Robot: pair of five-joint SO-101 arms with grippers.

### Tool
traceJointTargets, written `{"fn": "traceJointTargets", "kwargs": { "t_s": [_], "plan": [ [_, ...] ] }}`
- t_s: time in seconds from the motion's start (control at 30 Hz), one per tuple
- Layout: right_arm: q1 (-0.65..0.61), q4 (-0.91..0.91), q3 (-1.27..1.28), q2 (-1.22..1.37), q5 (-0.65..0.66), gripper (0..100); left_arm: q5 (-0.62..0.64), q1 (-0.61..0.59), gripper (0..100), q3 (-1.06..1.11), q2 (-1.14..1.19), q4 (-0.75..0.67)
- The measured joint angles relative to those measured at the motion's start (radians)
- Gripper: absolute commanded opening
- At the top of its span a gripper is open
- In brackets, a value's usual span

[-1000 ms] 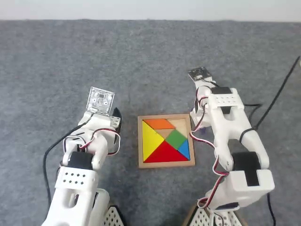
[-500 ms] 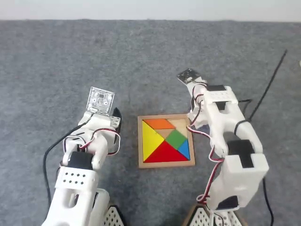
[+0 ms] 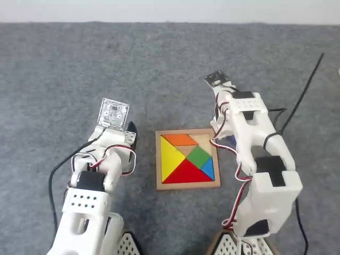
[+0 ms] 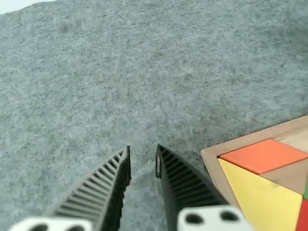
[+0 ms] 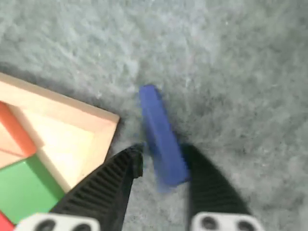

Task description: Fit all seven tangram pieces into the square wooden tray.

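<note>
From above, the tray (image 3: 158, 159) sits mid-frame with its upper-right corner bare. At lower centre the left gripper (image 4: 142, 161) has its fingers slightly parted and empty. The right gripper (image 5: 163, 154) pinches the blue piece (image 5: 154, 115) on edge beside the tray's corner, and such a thin grip could let it twist and catch the rim.

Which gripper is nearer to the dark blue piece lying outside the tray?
Right. The right gripper is at the dark blue piece by the tray corner; the left gripper is beyond the tray's opposite side.
</note>
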Motion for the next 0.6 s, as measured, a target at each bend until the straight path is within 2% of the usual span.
{"fn": "traceJointTargets", "kwargs": {
  "t_s": [0.17,0.37,0.6],
  "plan": [
    [0.0,0.1,-0.092,0.0,-0.071,0.8,0.0,0.0,9,0.0,0.0,0.0],
    [-0.02,0.334,-0.253,0.0,-0.16,0.8,0.0,0.0,9,0.0,0.0,0.0],
    [-0.181,0.416,-0.272,-0.02,-0.147,0.8,0.0,0.0,9,0.0,0.0,0.0]
  ]
}}
